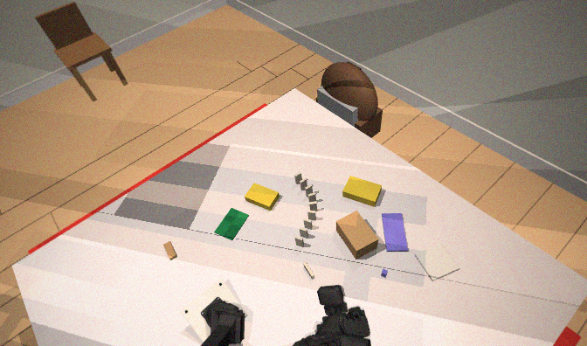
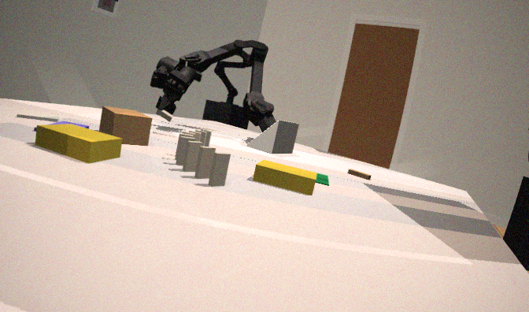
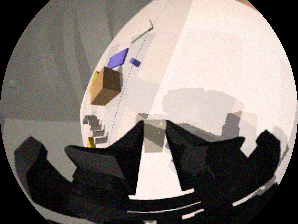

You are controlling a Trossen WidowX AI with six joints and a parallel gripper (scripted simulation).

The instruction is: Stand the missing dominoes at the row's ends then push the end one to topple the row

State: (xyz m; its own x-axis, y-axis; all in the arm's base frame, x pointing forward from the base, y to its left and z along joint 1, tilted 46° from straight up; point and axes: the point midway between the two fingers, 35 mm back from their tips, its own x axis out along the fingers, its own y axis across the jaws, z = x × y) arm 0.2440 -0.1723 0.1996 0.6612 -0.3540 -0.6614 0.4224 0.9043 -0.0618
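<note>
Domino (image 2: 164,115) (image 3: 154,143) hangs tilted above the bench, inward from its red-trimmed edge (image 1: 148,177), gripped between the slightly parted fingers of the gripper (image 1: 332,295) (image 2: 166,106) (image 3: 154,123). Probably light, stiff and tippy, it wants a high grip on its narrow side edges, clear of the standing row (image 1: 313,206) (image 2: 205,163) (image 3: 99,134).

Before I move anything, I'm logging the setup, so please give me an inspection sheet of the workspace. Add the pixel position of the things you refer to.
Surface: pale tabletop (image 1: 109,285) (image 2: 236,257) (image 3: 225,60), shadow-patched.
Job's things: nine dominoes (image 1: 313,206) (image 2: 220,169) (image 3: 100,134) standing in a curved row; held domino (image 2: 164,115) (image 3: 154,136), raised.
Clutter: two yellow blocks (image 1: 362,190) (image 2: 78,143) (image 3: 91,143), brown box (image 1: 355,234) (image 2: 126,127) (image 3: 105,87), purple slab (image 1: 395,232) (image 2: 68,123) (image 3: 118,58), green pad (image 1: 231,224) (image 2: 323,179), among others.
Gripper (image 2: 165,110) (image 3: 154,123): shut on that domino.
Cables: nothing seen.
Surroundings: chair (image 1: 83,49), brown door (image 2: 374,95).
</note>
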